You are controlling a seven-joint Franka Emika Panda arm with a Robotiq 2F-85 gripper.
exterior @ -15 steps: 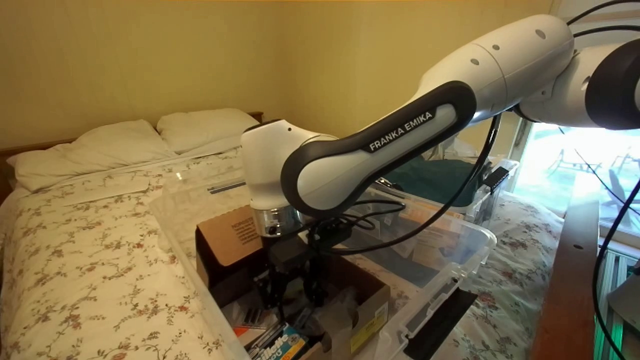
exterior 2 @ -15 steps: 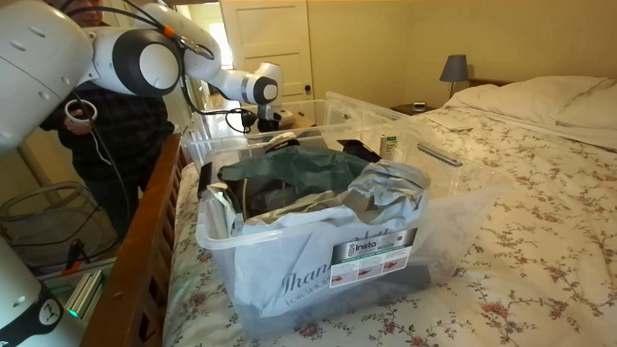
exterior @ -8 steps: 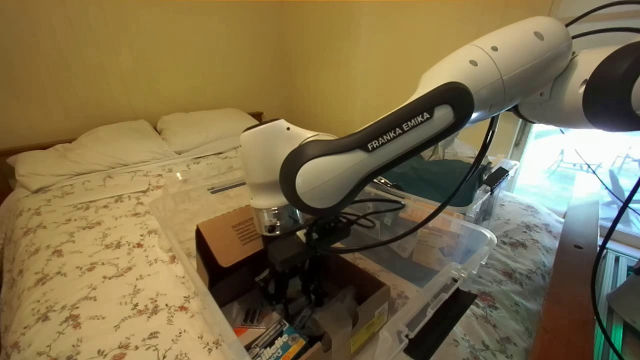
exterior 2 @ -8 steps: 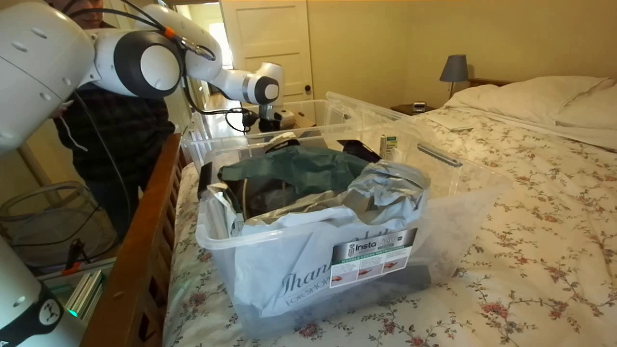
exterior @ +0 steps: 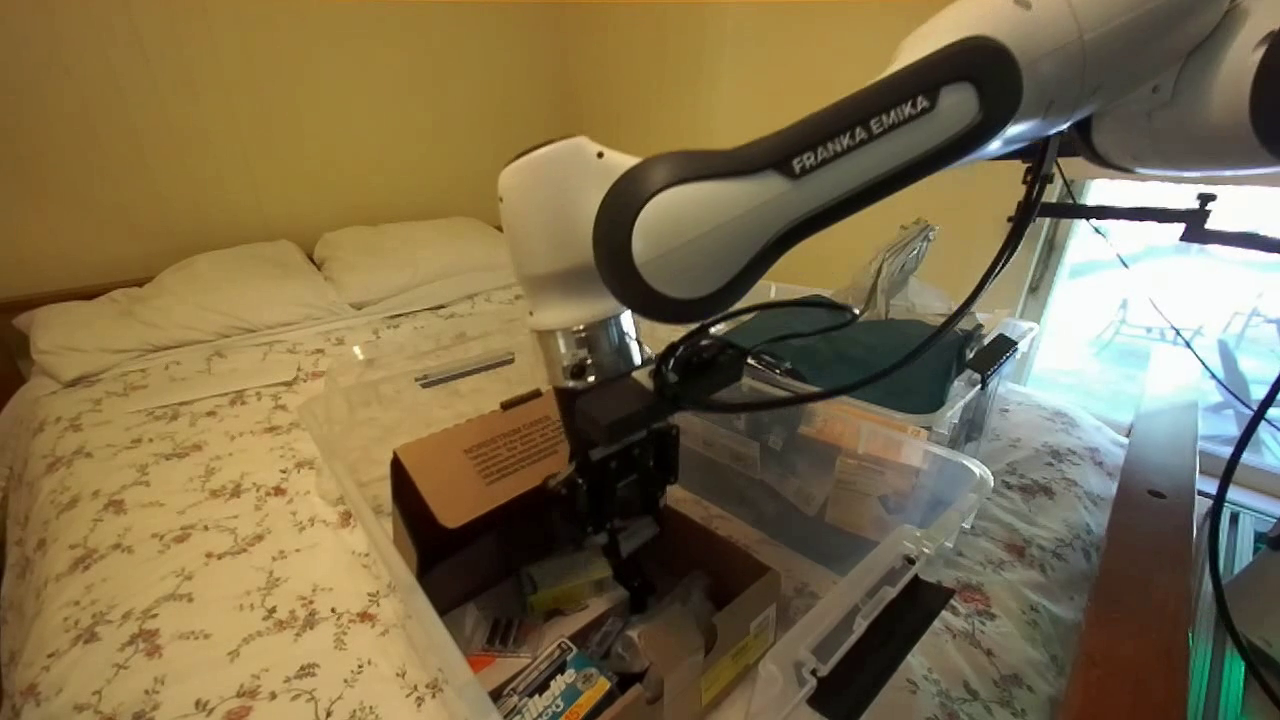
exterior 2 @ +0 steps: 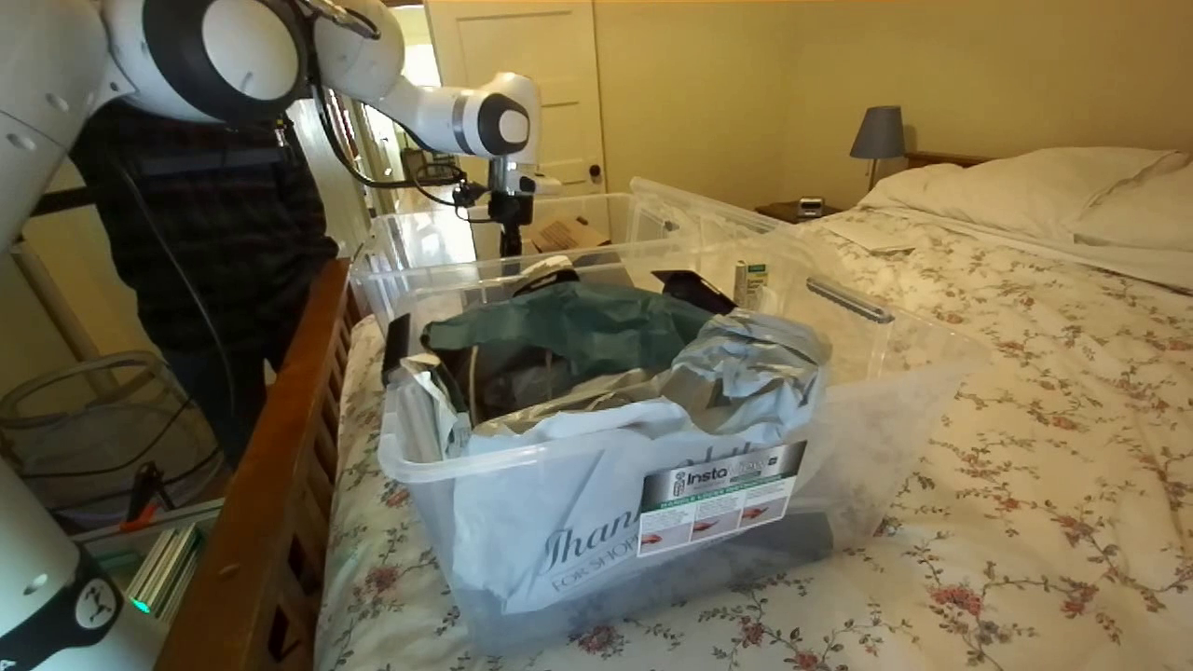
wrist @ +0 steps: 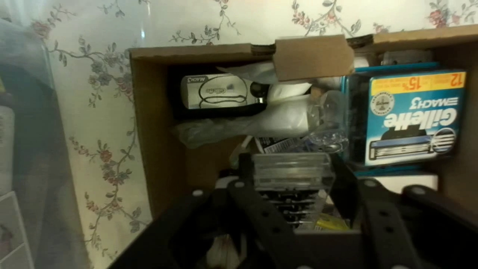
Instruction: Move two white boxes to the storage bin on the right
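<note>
My gripper (exterior: 630, 575) hangs inside the top of the brown cardboard box (exterior: 655, 690). In the wrist view the gripper's fingers (wrist: 290, 167) are shut on the sides of a clear plastic case (wrist: 293, 177) with dark razor cartridges. A white box (wrist: 410, 182) shows partly at the right, beneath other packs; its rest is hidden. A second white box cannot be made out clearly inside the cardboard box. The storage bin (exterior 2: 550, 457), a clear tub full of bags, stands beside; in an exterior view its rim (exterior: 1022, 335) is at the right.
The cardboard box stands in another clear tub (exterior: 965, 480) on the flowered bed. Its raised flap (exterior: 490, 465) is close to my gripper. Inside lie a blue Gillette pack (wrist: 414, 119), a bagged item and a yellow-green box (exterior: 567, 580). A wooden bed rail (exterior: 1130, 560) runs alongside.
My arm has risen and shifted right in an exterior view, and the gripper has turned. It has come up from deep in the cardboard box. The yellow-green box is uncovered.
</note>
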